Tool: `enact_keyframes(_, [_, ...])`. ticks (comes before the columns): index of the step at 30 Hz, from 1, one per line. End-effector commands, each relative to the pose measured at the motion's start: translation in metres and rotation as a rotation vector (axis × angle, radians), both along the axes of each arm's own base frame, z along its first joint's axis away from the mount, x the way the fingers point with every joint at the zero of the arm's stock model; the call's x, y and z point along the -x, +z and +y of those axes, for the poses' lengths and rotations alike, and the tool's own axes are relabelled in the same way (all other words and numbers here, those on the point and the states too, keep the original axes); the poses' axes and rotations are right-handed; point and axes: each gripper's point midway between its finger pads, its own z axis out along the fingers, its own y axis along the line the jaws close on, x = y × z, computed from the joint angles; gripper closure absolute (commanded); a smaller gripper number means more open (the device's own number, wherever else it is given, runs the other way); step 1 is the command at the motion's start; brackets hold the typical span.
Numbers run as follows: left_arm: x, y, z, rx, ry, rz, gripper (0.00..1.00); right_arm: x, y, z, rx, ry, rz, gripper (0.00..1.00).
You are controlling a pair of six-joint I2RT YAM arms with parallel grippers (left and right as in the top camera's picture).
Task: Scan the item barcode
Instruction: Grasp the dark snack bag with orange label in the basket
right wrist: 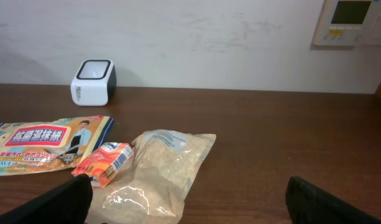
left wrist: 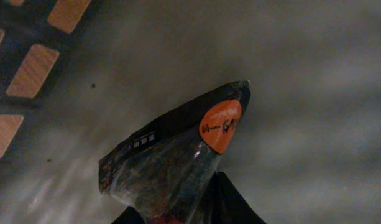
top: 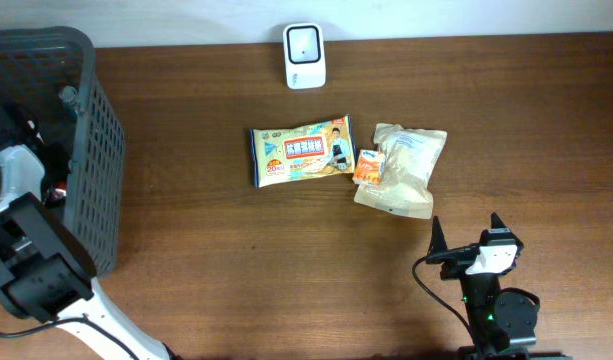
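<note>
In the left wrist view a dark triangular packet [left wrist: 171, 155] with an orange round sticker [left wrist: 220, 126] sits between my left gripper's [left wrist: 178, 214] black fingers [left wrist: 235, 202], which are closed on its lower end. Grey basket floor lies behind it. No barcode shows on the packet's visible face. The white barcode scanner [top: 305, 55] [right wrist: 92, 81] stands at the table's back edge. My right gripper [top: 467, 228] [right wrist: 193, 205] rests open at the front right with nothing between its fingers. From overhead the left gripper is seen reaching into the basket.
A dark mesh basket [top: 96, 150] stands at the far left. Mid-table lie a wet-wipes pack [top: 301, 153] [right wrist: 47, 144], a small orange box [top: 368, 165] [right wrist: 103, 163] and a beige bag [top: 404, 170] [right wrist: 159, 171].
</note>
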Motion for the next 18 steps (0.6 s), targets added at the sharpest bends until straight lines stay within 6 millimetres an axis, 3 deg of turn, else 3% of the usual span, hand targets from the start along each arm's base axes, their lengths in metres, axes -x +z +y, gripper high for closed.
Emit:
enact_keyframes(1, [0.009,0.008,-0.006,0.038,0.000,-0.012,1.00,0.000,-0.004,0.001,0.006,0.005,0.005,0.01])
enact_keyframes(4, [-0.001,0.049,-0.009,0.028,-0.024,-0.112,1.00,0.000,-0.004,0.001,0.006,0.005,0.005,0.02])
enact_keyframes(5, [-0.006,0.077,-0.011,0.013,-0.038,-0.173,1.00,0.000,-0.004,0.001,0.006,0.005,0.005,0.01])
enact_keyframes(7, [-0.009,0.113,-0.018,0.001,-0.063,-0.253,1.00,0.000,-0.004,0.001,0.006,0.005,0.005,0.01])
enact_keyframes(11, [-0.010,0.196,-0.046,0.004,-0.158,-0.454,1.00,0.000,-0.004,0.001,0.006,0.005,0.005,0.01])
enact_keyframes(12, [-0.007,0.223,-0.057,0.004,-0.189,-0.518,1.00,0.000,-0.004,0.001,0.006,0.005,0.005,0.02])
enact_keyframes(18, [0.027,0.334,-0.117,-0.012,-0.358,-0.769,1.00,0.000,-0.004,0.001,0.006,0.005,0.005,0.01])
